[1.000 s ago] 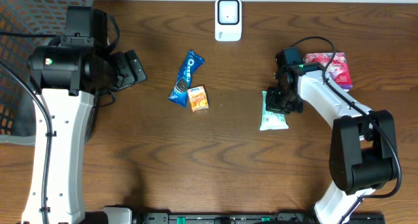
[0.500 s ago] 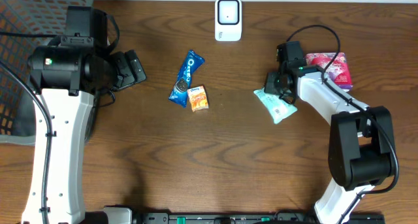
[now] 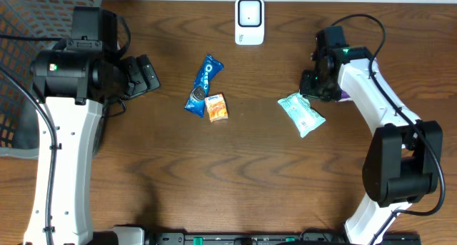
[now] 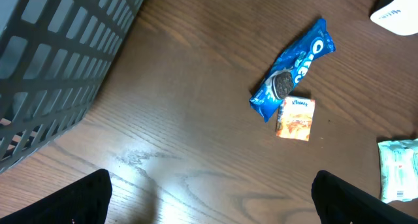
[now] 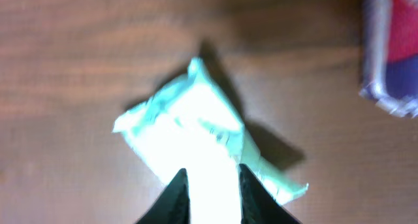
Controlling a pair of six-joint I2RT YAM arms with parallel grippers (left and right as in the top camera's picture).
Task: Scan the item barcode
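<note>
Packet (image 3: pixel 301 113), mint-green, appears to lie on the table (image 3: pixel 250 173) at 5 o'clock from the white scanner (image 3: pixel 249 21), well apart from it. I judge that its barcode is not yet presented, so the lift, carry and scan all remain. The right gripper (image 3: pixel 315 88) sits at the packet's 1 o'clock end. Its jaws stand narrowly parted, and I cannot tell whether they pinch the wrapper. The left gripper (image 4: pixel 212 199), at the table's 9 o'clock side, has its jaws spread wide and empty. An Oreo pack (image 3: pixel 203 84) and an orange sachet (image 3: pixel 217 107) lie at 7 o'clock from the scanner.
</note>
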